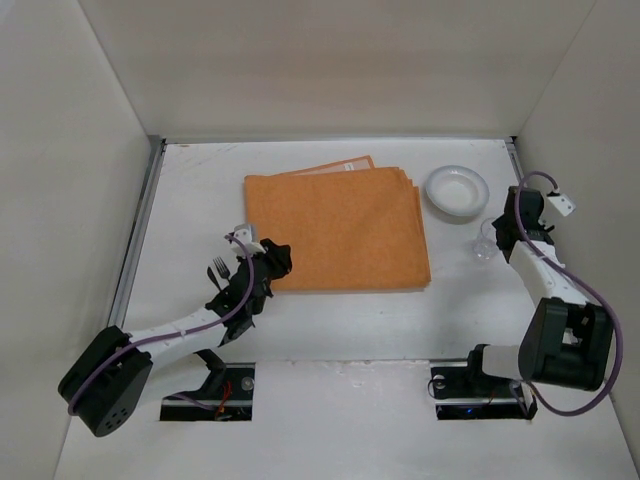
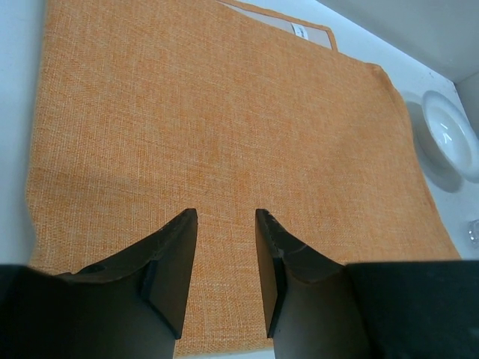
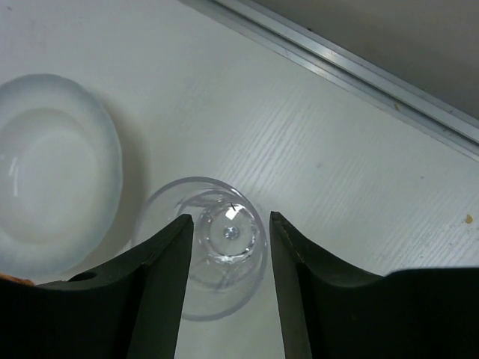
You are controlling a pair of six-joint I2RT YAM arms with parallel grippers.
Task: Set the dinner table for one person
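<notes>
The dinner table [image 1: 190, 190] is a large white surface. An orange cloth [image 1: 340, 225] lies flat at its middle. My left gripper [image 1: 280, 260] hovers over the cloth's near left corner; in the left wrist view it [image 2: 226, 213] is open and empty above the cloth [image 2: 224, 112]. A small clear glass [image 1: 484, 250] stands upright at the right. My right gripper [image 1: 496, 232] is above it, and in the right wrist view it [image 3: 230, 217] is open with one finger on each side of the glass [image 3: 228, 243]. A white bowl [image 1: 457, 190] sits just beyond the glass.
A dark fork [image 1: 219, 267] lies on the table left of the cloth, partly under my left arm. The bowl [image 3: 45, 172] is close to the glass's left. Metal strips [image 1: 143, 220] run along the table's side edges, with white walls around. A label [image 2: 298, 31] shows under the cloth's far edge.
</notes>
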